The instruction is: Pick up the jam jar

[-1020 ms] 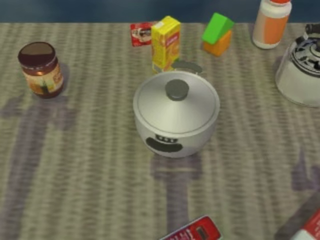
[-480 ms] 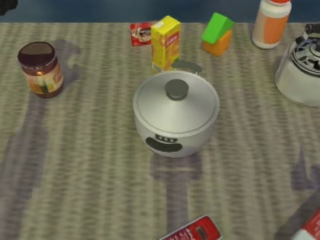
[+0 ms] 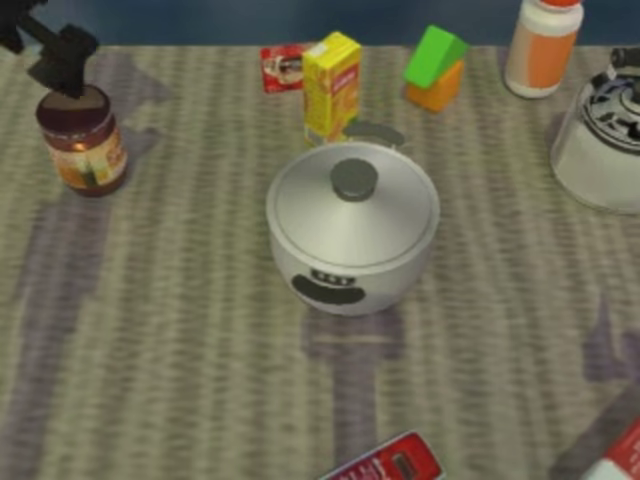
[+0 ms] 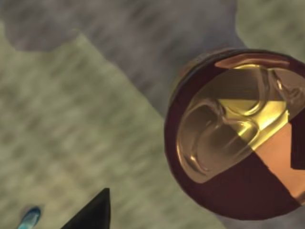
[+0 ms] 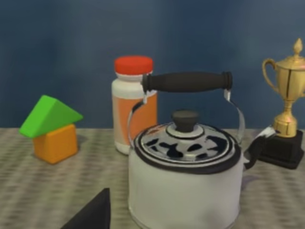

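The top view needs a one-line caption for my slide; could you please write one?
Left gripper above the small brown-lidded glass jam jar at table's far left; lidded silver pot sits mid-table.

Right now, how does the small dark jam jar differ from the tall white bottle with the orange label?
The small glass jam jar is squat, filled dark red-brown, with a flat brown lid; the tall white bottle has an orange-red cap. The jar stands at the table's left edge with the left gripper above it; the bottle stands far right, untouched. Both are upright with orange labels.
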